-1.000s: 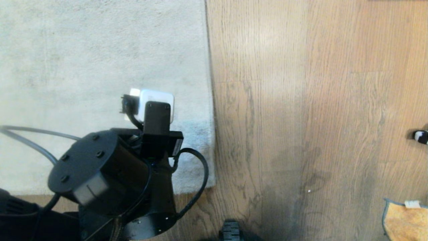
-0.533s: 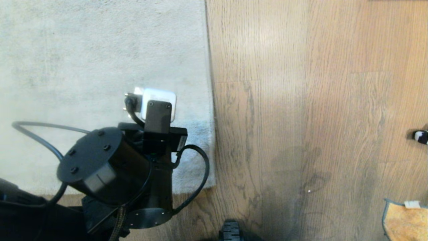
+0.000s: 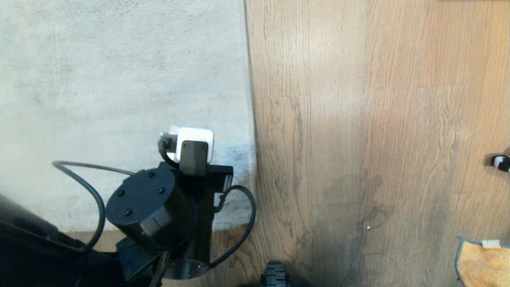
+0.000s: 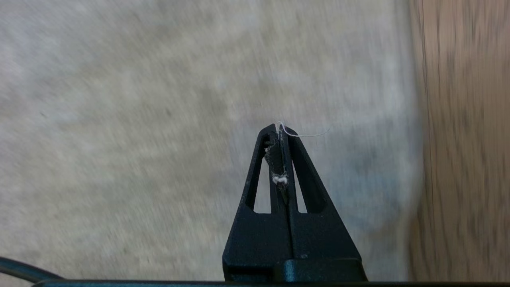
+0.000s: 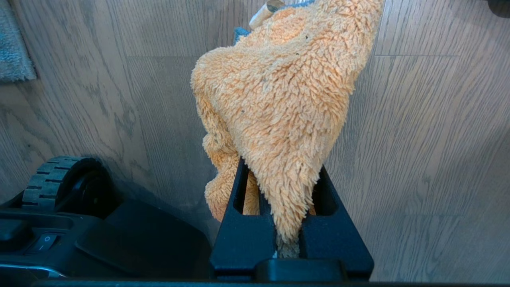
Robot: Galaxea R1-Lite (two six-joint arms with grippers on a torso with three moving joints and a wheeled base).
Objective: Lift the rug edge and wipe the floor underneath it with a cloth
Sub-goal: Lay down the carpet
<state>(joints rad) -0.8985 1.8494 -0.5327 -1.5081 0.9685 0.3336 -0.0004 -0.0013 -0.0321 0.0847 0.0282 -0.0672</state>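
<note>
Head view. Floor [image 3: 378, 119]: brown wood-grain planks with darker streaks, filling the field from centre to 3 o'clock; a soft shadow lies on it near 5 o'clock. Rug: pale grey, short pile, covering the field from 9 to 12 o'clock. Rug edge [image 3: 252, 131]: a straight border running from 12 toward 6 o'clock, ending in a corner at about 6 o'clock, lying flat on the planks. Left arm [image 3: 159, 211]: black, cylindrical joint housing with looping black cable, at 7 o'clock over the rug's corner region; a white block sits at its wrist. Cloth [image 3: 484, 263]: orange-tan, fluffy, blue-grey trim and small white tag, partly cut off at 4 o'clock, well apart from the rug. Wheel [image 3: 275, 275]: black, ribbed, at 6 o'clock.

Left wrist view. Left claw [image 4: 280, 129]: black, two tapered fingers clenched tip to tip, grasping nothing; a white thread and a fleck of lint cling to it. It hangs over the grey pile, near the rug edge [image 4: 416, 159]; a floor [image 4: 466, 139] strip lies beyond. It has no contact with the pile.

Right wrist view. Right claw [image 5: 287, 175]: black, clamped on the cloth [image 5: 279, 91], whose shaggy orange pile drapes over the fingers. Floor [image 5: 430, 139] below; rug corner [image 5: 14, 52] far off; wheel [image 5: 59, 179] and black base housing close by.
</note>
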